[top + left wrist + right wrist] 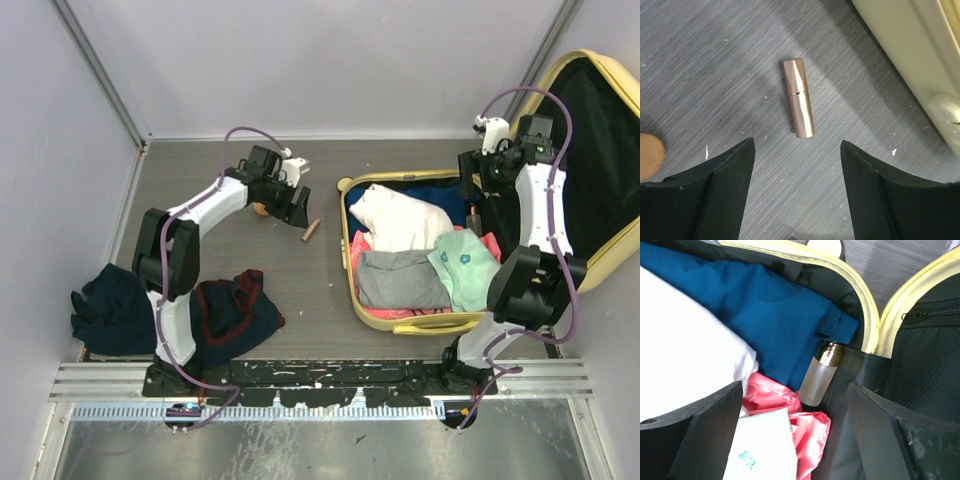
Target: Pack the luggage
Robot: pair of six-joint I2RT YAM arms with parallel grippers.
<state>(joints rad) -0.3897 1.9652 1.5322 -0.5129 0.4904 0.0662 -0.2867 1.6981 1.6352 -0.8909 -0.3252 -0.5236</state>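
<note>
The luggage [420, 322] lies open on the right, a pale yellow hard shell with black lining, its lid [600, 170] tipped back. Folded clothes fill the base: white [395, 215], grey [400, 278], mint [465, 262], pink and blue. My right gripper [474, 200] [795, 385] hangs open over the back right corner. Just beyond its fingertips a frosted bottle with a gold cap [821, 375] rests against the lining, apart from both fingers. My left gripper [298, 208] [797, 142] is open above the table, just short of a rose-gold tube [311, 230] [799, 97] lying flat.
A dark navy pile [110, 305] and a navy garment with red trim [235, 305] lie on the table near the left arm's base. A tan round object [260, 208] [647, 155] sits beside the left gripper. The luggage's shell [900, 40] is close on the tube's right.
</note>
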